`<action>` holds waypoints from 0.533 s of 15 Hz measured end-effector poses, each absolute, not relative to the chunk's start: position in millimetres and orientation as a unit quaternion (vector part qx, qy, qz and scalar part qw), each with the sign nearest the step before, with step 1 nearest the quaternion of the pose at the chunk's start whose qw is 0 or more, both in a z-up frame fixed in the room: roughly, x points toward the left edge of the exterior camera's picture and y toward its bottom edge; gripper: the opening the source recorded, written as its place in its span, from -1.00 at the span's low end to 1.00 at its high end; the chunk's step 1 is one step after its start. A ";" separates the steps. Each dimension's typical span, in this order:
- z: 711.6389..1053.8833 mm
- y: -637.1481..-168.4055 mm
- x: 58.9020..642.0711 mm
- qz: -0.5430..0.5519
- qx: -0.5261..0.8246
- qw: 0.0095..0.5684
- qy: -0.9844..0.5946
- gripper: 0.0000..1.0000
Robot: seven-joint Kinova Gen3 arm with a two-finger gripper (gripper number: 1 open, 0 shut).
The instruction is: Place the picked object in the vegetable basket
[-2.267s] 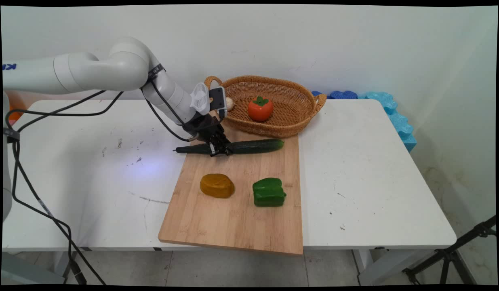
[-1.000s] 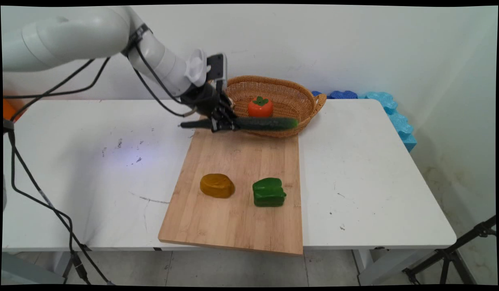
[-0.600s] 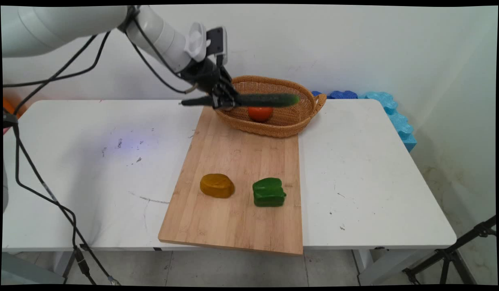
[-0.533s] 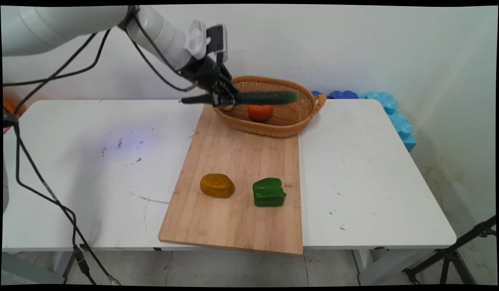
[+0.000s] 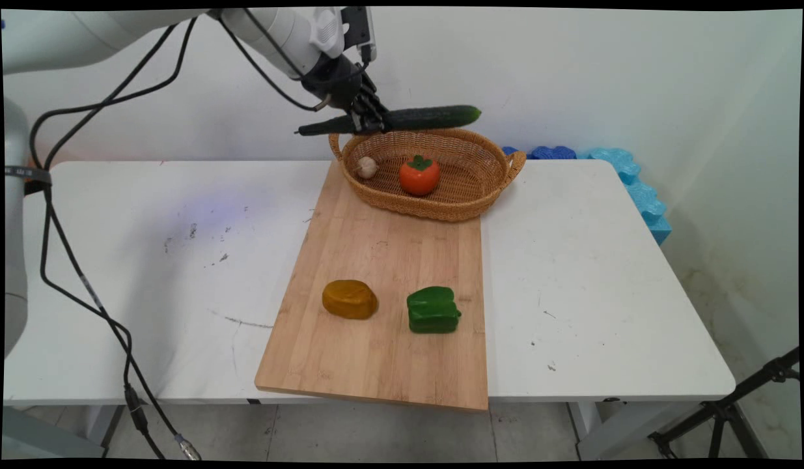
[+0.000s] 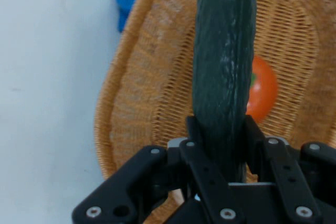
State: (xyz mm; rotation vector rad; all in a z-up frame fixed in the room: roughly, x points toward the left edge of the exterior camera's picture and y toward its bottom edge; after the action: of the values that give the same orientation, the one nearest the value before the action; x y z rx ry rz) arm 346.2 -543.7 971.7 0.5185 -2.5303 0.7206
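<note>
Cucumber [image 5: 402,119] is off the cutting board [image 5: 382,306] now, lifted w/ the gripper [image 5: 369,120] from frame center up to upper center, above the basket's [image 5: 470,202] far rim. Arm swings up toward the top edge, gripper clamped on the cuke throughout. Garlic bulb [image 5: 366,167] in the basket's left end is uncovered now, no longer behind the hand.

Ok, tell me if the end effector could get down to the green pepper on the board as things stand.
Probably not yet: the end effector is shut on the cucumber, held above the wicker basket. The green pepper itself sits uncovered on the cutting board, with nothing over it.
</note>
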 end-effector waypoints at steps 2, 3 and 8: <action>969.2 -557.6 348.1 0.265 0.201 0.226 -0.916 -1.00; 967.2 -563.8 348.5 0.266 0.208 0.224 -0.914 -1.00; 954.3 -586.7 347.0 0.264 0.229 0.223 -0.910 -1.00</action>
State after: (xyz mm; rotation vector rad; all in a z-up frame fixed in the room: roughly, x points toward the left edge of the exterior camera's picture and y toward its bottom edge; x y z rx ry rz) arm 347.0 -586.7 954.3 0.6315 -2.5121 0.7293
